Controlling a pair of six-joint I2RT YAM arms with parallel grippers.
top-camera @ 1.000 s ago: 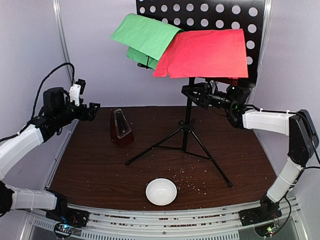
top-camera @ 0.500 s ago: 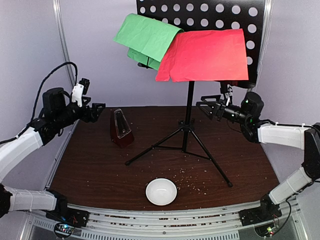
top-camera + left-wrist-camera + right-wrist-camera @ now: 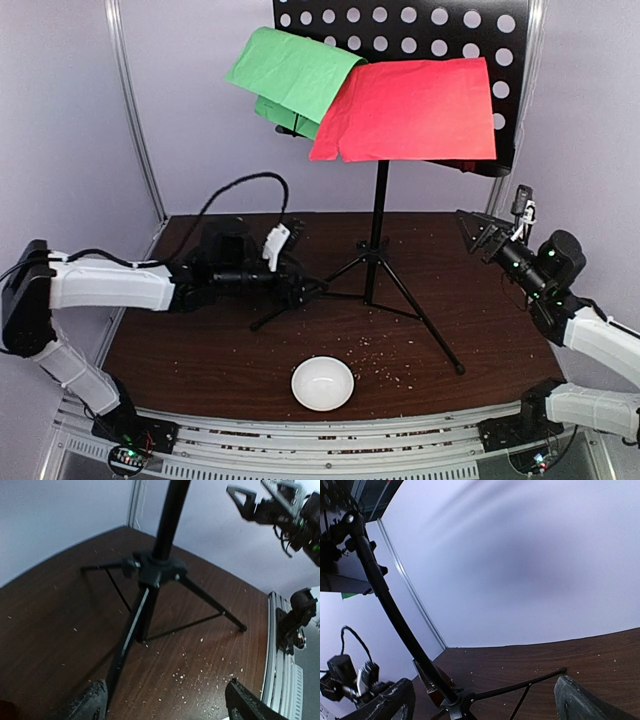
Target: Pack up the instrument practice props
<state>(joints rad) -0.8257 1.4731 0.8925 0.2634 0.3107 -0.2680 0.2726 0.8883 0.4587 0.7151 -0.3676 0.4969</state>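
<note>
While the music stand [image 3: 378, 215] stands mid-table with the green sheet [image 3: 290, 72] and red sheet [image 3: 410, 108] draped on top, the left gripper [image 3: 312, 290] sits by its legs, jaws wide, empty. The right gripper [image 3: 478, 235] is open and empty too.

A white bowl [image 3: 322, 383] sits near the brown table's [image 3: 180, 345] front edge, crumbs [image 3: 375, 358] scattered beside it.
</note>
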